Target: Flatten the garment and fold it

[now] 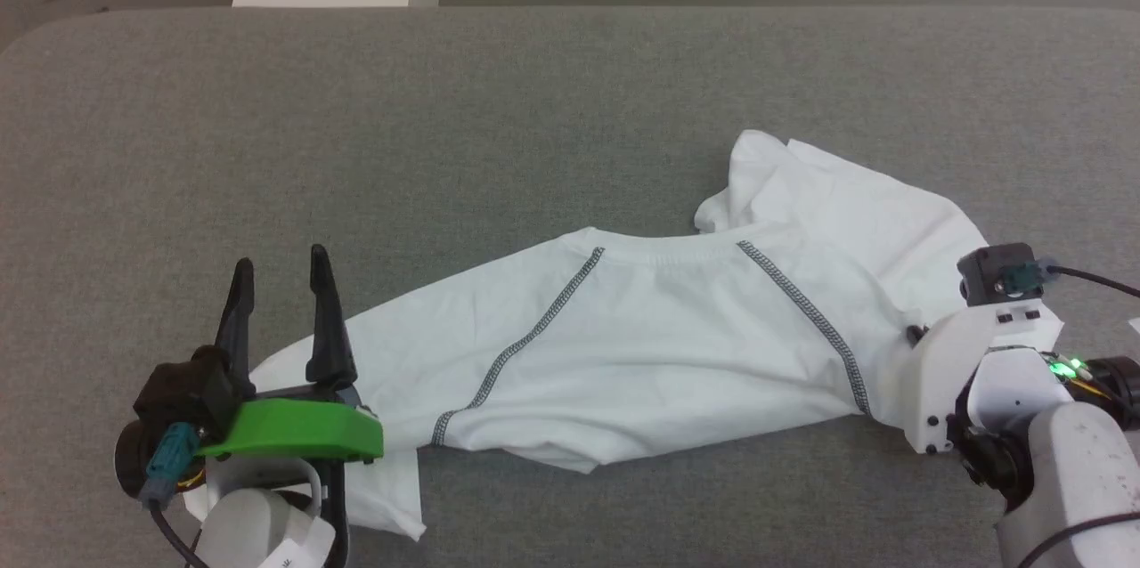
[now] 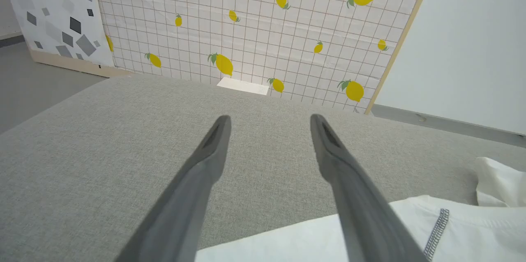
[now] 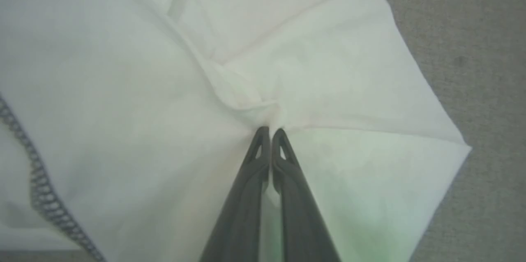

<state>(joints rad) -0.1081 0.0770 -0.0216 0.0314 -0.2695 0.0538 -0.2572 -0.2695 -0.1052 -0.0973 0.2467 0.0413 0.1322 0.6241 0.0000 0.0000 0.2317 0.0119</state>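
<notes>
Pinching a small pucker of garment (image 1: 677, 345), R tool (image 3: 270, 130) is clamped on thin cloth at its R end. L tool (image 2: 269, 120) has fingers wide apart, holding nothing, over the other sleeve end. Garment lies rumpled across grey counter (image 1: 445, 105), R of centre. Risks: thin pinch may slip on a pull; w/ no L anchor, whole garment could drag & bunch instead of flattening.

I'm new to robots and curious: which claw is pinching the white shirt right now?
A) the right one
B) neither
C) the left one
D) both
A: the right gripper is shut on a bunched fold of the garment, while the left gripper stands open, holding nothing.
</notes>
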